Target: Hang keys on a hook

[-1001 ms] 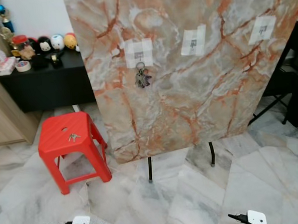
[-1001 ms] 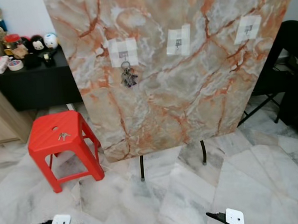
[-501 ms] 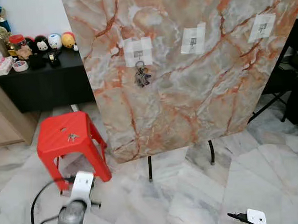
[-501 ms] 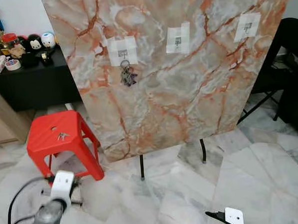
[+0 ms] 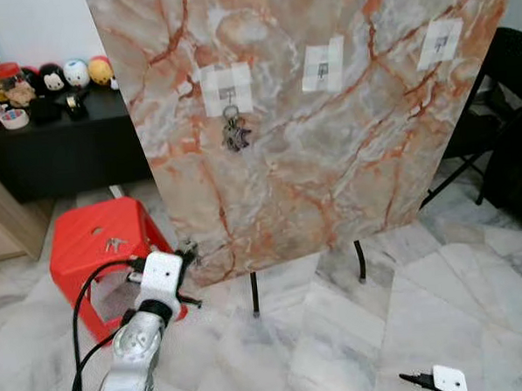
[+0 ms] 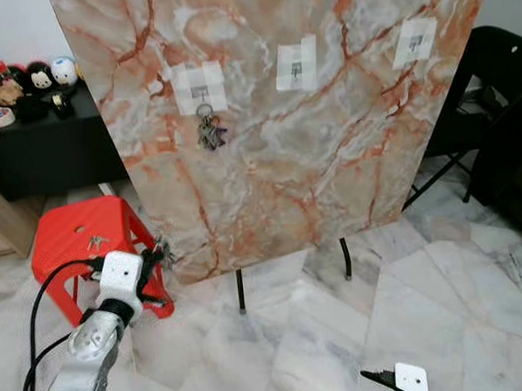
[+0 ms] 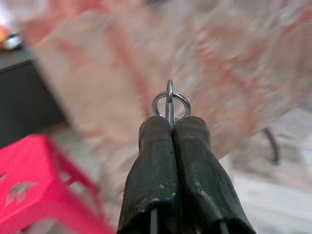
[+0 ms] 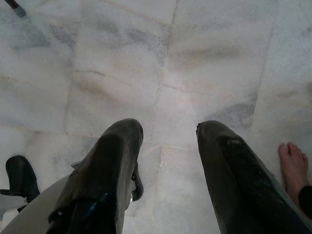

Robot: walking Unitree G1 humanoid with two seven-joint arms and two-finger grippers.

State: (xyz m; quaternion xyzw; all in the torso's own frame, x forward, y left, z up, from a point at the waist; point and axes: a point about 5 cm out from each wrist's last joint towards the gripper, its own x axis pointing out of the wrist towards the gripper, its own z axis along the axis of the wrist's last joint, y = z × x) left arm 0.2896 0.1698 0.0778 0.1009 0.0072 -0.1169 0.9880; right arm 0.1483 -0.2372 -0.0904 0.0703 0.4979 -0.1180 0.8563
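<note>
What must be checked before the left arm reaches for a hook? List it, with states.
1. Grip: left gripper shut on key ring: ok.
2. Target: middle hook free: ok.
3. Alternative: left hook free: not ok, keys hang there.
4. Height: gripper level with the hooks: not ok, it is low by the board bottom corner.
5. Held bunch hanging untangled: cannot tell.
6. Other arm: right gripper open above the floor: ok.
</note>
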